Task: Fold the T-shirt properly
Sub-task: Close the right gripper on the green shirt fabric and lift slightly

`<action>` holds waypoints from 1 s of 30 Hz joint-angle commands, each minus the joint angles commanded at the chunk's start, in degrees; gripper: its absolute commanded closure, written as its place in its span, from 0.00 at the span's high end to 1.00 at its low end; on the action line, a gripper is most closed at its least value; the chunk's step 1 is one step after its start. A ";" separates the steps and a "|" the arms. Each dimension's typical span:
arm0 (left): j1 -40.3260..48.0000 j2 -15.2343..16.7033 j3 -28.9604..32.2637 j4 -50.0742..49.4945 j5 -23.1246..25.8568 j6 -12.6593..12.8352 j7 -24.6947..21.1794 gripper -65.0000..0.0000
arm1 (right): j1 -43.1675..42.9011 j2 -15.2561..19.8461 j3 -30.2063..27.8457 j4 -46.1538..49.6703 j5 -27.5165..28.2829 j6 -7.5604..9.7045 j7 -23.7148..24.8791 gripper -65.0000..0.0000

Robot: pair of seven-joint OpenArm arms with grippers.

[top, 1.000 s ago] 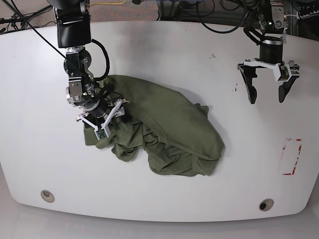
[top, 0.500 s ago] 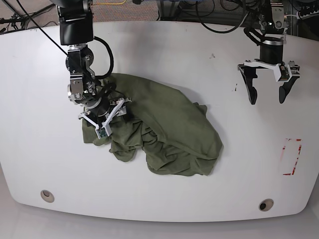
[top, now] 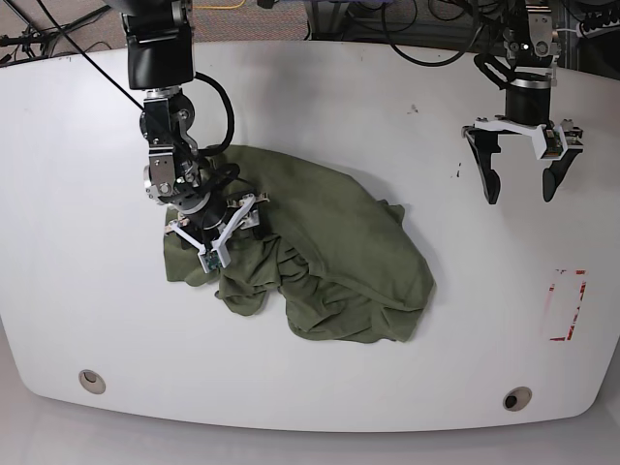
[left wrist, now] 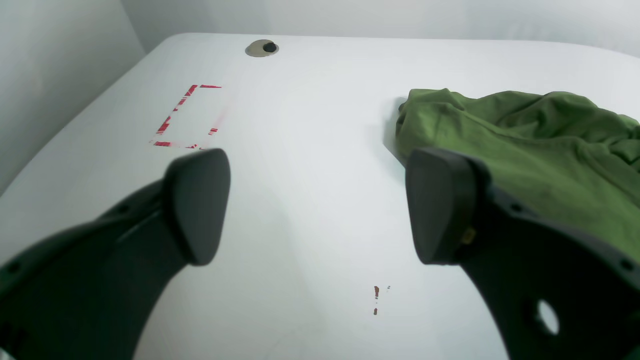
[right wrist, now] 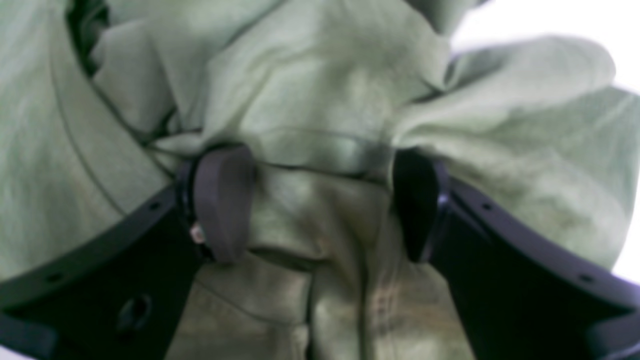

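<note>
Green cloth of the T-shirt (top: 320, 262), bunched mid-table, is being straddled by the spread right gripper (top: 217, 231) at nine o'clock, likely for grabbing. The left gripper (top: 520, 174) is being held spread at two o'clock.

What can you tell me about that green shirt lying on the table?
The T-shirt is plain olive green, soft, cotton-looking cloth with no print. It lies crumpled in a wrinkled heap on the white table, unfolded, with a hem or seam showing in the right wrist view. The right gripper presses into its edge, jaws apart with cloth bunched between them. The left gripper hangs open, well clear of it.
</note>
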 joint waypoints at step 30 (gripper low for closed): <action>-0.18 0.14 0.12 -0.02 0.01 -0.23 -1.42 0.80 | 1.69 0.66 -0.03 0.83 1.67 1.38 3.00 0.02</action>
